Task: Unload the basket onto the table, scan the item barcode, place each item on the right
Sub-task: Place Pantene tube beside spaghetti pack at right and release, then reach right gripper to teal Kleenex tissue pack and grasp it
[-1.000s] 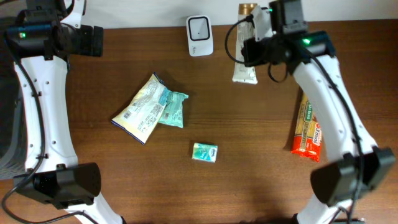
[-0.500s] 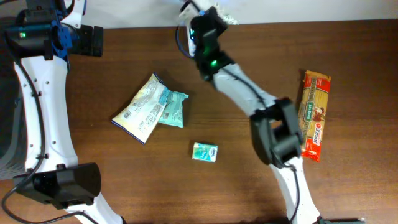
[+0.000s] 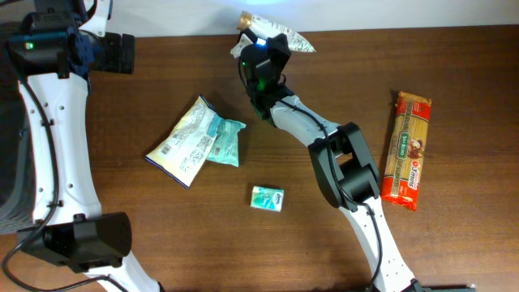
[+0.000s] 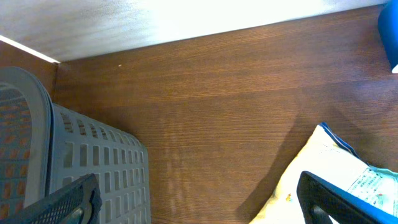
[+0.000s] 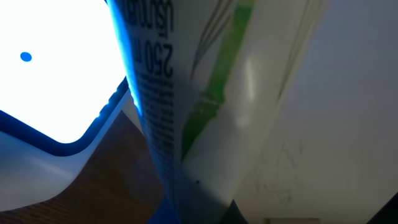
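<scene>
Now pinching the tube point(image 5: 186, 106) tight in the right gripper point(image 3: 263, 50), close beside the glowing scanner point(image 5: 43, 81) at the table's point(image 3: 454, 243) far edge; holding the left gripper point(image 4: 196, 186) spread wide near a gray basket point(image 4: 93, 162).

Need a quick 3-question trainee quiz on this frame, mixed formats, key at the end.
1. True or false: the left gripper is holding the pasta packet.
2. Multiple choice: what does the right gripper hold at the back of the table? A the pasta packet; B the white tube; C nothing.
3. Short answer: which item does the teal pack touch?

Key:
1. False. Its jaws are open and empty.
2. B.
3. The yellow-white pouch.
</scene>
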Motion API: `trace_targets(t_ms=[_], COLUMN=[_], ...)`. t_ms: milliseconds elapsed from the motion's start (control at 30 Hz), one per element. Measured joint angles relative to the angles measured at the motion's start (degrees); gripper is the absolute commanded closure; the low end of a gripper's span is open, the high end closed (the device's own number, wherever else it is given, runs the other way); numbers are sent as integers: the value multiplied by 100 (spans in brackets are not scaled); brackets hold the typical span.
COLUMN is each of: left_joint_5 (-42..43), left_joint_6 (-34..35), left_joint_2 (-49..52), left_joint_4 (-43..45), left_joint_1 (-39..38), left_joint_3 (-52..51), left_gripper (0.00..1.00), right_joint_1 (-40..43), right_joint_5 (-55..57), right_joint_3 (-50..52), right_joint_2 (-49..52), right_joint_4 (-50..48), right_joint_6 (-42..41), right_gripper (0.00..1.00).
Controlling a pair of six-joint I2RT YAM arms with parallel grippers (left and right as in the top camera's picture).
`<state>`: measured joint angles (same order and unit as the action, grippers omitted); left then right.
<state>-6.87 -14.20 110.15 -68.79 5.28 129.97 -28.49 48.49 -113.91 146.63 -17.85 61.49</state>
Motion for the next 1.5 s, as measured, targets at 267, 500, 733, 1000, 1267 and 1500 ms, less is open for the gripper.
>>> trace_targets(t_ms=[267, 500, 733, 1000, 1267, 1500], left_joint_5=[-2, -2, 0, 0, 0, 0], left_joint_6=[0, 2, 0, 2, 0, 0], left_joint_2=[0, 0, 0, 0, 0, 0], left_joint_4=[13, 7, 9, 7, 0, -9], left_joint_1=[0, 0, 0, 0, 0, 0], left_joint_3=[0, 0, 0, 0, 0, 0], left_gripper=[1, 1, 1, 1, 1, 1], right_joint_1=[-105, 1255, 3117, 3639, 2736, 1655], right_joint_5=[-752, -4295, -5204, -4784, -6575, -6832], right_joint_3=[0, -81, 3604, 3672, 2055, 2632], right_joint_2=[-1296, -4144, -3858, -3829, -3792, -3790], right_joint_4=[3650, 9418, 7095, 7429, 8518, 7960], right_joint_6=[-1878, -5987, -6909, -6732, -6767, -7055], right_gripper=[96, 96, 87, 39, 22, 22])
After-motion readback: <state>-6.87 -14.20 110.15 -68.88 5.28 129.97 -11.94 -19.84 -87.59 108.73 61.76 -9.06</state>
